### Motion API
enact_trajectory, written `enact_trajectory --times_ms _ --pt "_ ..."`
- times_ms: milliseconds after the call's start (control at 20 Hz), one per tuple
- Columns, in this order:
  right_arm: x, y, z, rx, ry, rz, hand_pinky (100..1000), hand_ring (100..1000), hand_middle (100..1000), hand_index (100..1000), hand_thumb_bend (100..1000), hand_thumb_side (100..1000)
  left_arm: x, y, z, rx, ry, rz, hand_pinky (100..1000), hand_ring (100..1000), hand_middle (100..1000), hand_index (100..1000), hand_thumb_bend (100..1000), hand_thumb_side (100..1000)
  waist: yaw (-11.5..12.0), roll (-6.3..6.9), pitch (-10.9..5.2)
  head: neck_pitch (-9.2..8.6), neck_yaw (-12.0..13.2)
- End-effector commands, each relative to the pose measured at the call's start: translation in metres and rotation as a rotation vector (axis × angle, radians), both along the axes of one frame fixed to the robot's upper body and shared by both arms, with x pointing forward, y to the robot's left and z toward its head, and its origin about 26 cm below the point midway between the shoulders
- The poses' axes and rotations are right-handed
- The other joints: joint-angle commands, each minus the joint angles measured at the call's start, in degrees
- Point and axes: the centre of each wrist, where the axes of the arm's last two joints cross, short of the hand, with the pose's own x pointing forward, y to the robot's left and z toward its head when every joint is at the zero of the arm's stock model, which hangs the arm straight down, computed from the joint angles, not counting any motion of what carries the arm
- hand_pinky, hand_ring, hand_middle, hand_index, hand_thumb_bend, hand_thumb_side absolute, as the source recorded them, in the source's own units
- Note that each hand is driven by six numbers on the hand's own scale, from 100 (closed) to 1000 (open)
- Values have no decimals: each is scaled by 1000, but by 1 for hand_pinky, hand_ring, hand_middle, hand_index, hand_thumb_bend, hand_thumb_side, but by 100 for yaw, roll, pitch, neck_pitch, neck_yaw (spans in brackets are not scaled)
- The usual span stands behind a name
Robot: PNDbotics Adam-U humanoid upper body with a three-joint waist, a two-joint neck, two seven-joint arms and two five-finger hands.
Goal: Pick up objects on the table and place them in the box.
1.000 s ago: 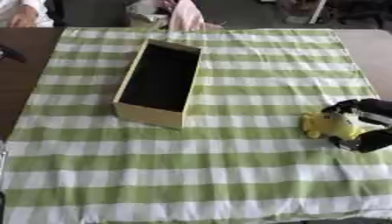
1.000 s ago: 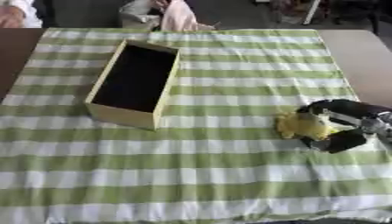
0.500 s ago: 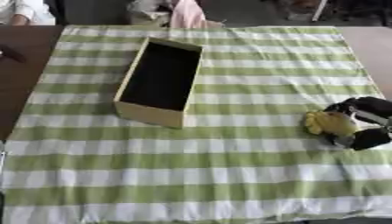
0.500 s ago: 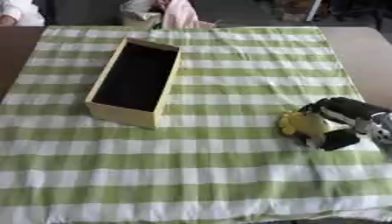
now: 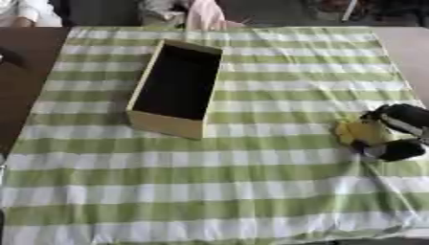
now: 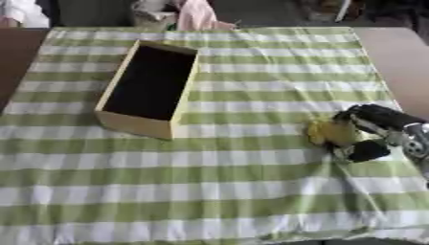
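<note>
A small yellow object (image 6: 328, 132) lies on the green-and-white checked cloth at the right. My right hand (image 6: 375, 129) comes in from the right edge, black fingers and thumb curled round the yellow object from above and below. The open wooden box (image 6: 147, 87), dark inside, stands left of centre, well apart from the hand. A dark fingertip of my left hand shows at the left edge of the left eye view.
The checked cloth (image 5: 218, 182) covers most of the table, with bare brown tabletop (image 5: 21, 72) at the left and the far right corner. A person's sleeve and pink cloth (image 5: 201, 13) are at the far edge behind the box.
The right hand and the yellow object have stayed at the right side, the fingers closing a little further round it. The view has shifted slightly.
</note>
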Motion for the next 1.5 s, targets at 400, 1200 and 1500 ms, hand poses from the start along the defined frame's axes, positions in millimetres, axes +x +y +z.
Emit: enact_trajectory --times_ms 400,1200,1500 --pt "5 -7 26 15 -36 0 618 490 490 770 155 460 -2 2 7 24 -19 -6 458 1000 889 690 100 747 -22 -19 -77 38 16" --pt "43 26 116 -3 -184 136 712 545 551 808 100 124 -3 2 5 27 -5 -9 458 1000 891 692 100 747 -2 -59 -145 38 14" --pt "61 60 138 0 -231 218 716 547 553 805 100 100 -3 1 5 26 -5 -15 458 1000 892 692 100 747 51 -61 -129 32 0"
